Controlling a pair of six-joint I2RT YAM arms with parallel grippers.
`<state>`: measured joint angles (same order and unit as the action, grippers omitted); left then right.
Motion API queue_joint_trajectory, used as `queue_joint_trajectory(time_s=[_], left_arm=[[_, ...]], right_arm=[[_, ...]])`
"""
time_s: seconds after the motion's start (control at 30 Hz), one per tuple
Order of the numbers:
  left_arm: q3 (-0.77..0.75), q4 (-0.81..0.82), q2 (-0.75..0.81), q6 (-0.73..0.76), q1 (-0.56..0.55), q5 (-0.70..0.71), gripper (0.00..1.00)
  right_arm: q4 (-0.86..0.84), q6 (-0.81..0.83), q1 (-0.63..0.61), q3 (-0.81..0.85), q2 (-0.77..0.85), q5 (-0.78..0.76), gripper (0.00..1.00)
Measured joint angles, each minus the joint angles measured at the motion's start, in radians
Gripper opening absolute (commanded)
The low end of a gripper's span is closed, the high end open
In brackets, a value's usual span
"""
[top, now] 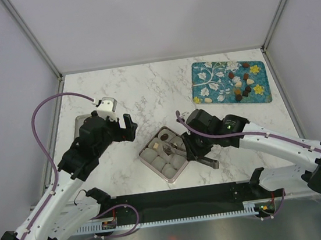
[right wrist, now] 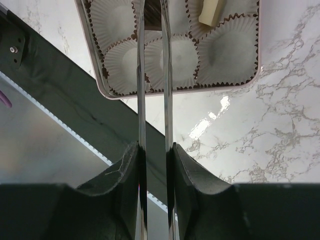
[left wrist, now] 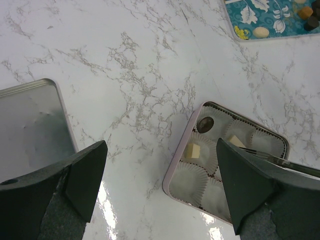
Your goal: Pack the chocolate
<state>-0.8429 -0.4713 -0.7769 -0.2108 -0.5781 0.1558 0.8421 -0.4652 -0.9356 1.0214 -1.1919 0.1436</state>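
Observation:
An open tin (top: 143, 153) with pale paper cups sits near the table's middle. It holds a dark chocolate (left wrist: 206, 123) and two cream pieces (left wrist: 193, 150) (left wrist: 235, 141). Several more chocolates (top: 242, 80) lie on the teal mat (top: 216, 92) at the back right. My right gripper (top: 202, 155) (right wrist: 154, 147) is shut on metal tweezers (right wrist: 140, 100), whose tips reach over the tin's middle cups; I cannot tell if they hold anything. My left gripper (top: 128, 126) (left wrist: 161, 145) is open and empty, above the marble just left of the tin.
The tin's silver lid (top: 81, 124) (left wrist: 30, 125) lies flat at the left, partly under my left arm. A black rail (top: 176, 203) runs along the table's near edge. Enclosure walls and metal frame posts stand at the back and sides.

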Motion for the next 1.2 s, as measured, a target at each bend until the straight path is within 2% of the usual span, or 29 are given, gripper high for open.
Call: queue_joint_trajectory(time_s=[0.43,0.7,0.93,1.1,1.2], left_arm=[[0.000,0.000,0.001,0.000,0.000,0.000,0.98],[0.000,0.000,0.002,0.000,0.000,0.000,0.98],[0.000,0.000,0.010,0.000,0.000,0.000,0.98],[0.000,-0.001,0.012,0.000,0.000,0.000,0.98],[0.000,-0.002,0.012,0.000,0.000,-0.001,0.98]], right_arm=[[-0.039,-0.011,-0.005,0.000,-0.051,-0.047,0.45],[-0.037,-0.014,-0.005,0.017,-0.051,-0.066,0.43],[0.004,-0.011,0.008,0.168,-0.053,-0.130,0.42],[0.014,0.029,0.146,0.271,-0.069,-0.198,0.42],[0.027,0.055,0.314,0.315,-0.106,-0.261,0.42]])
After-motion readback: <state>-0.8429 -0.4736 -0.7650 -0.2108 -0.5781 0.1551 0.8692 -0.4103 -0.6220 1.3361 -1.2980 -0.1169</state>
